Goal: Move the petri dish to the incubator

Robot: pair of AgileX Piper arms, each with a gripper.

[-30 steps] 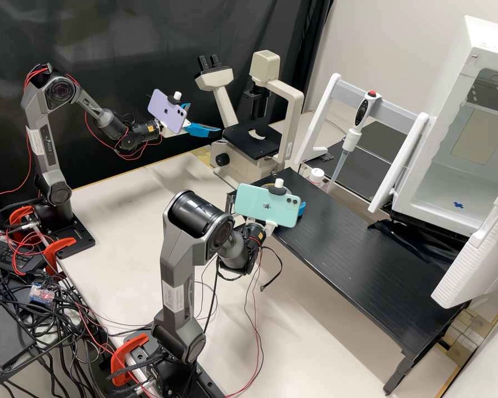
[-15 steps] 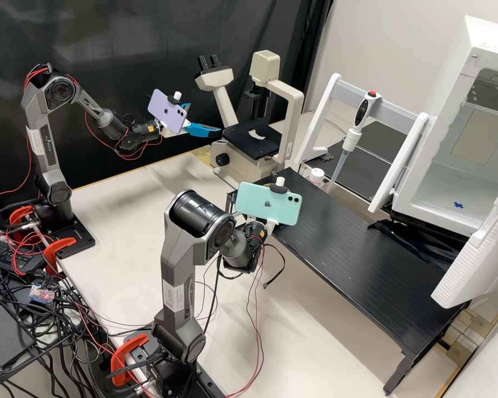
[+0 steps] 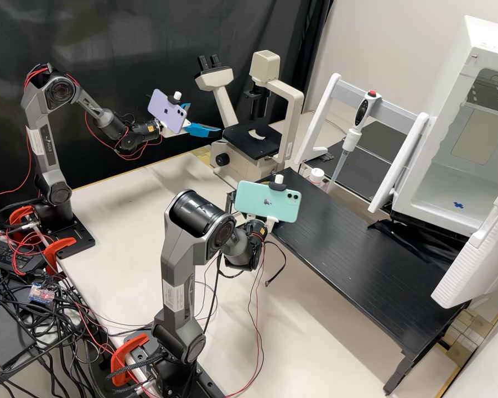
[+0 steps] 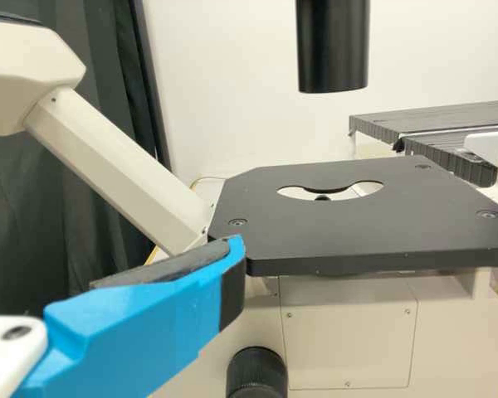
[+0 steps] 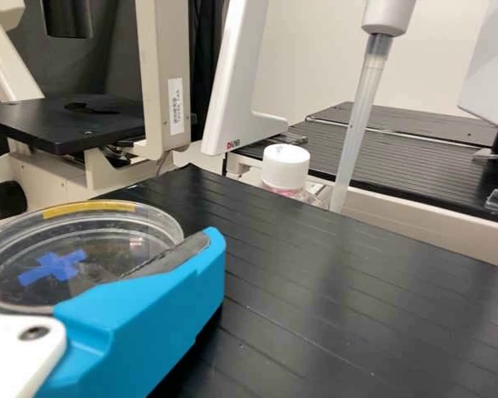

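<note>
Petri dish (image 5: 100, 242) in the right gripper (image 3: 270, 223), white-capped bottle (image 5: 285, 167) beyond the black shelf (image 5: 340, 290)

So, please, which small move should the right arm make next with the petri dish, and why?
I would probably make sure the right gripper has the petri dish firmly before carrying it. The dish is right beside this gripper, by the black shelf, but I cannot confirm a hold. The incubator stands open, so carrying could follow.

The round, clear petri dish (image 5: 116, 240) with 1 blue cross (image 5: 54, 267) is about flat near 1 end of the black shelf (image 5: 290, 282), and the white incubator (image 3: 454, 83) is open.
</note>
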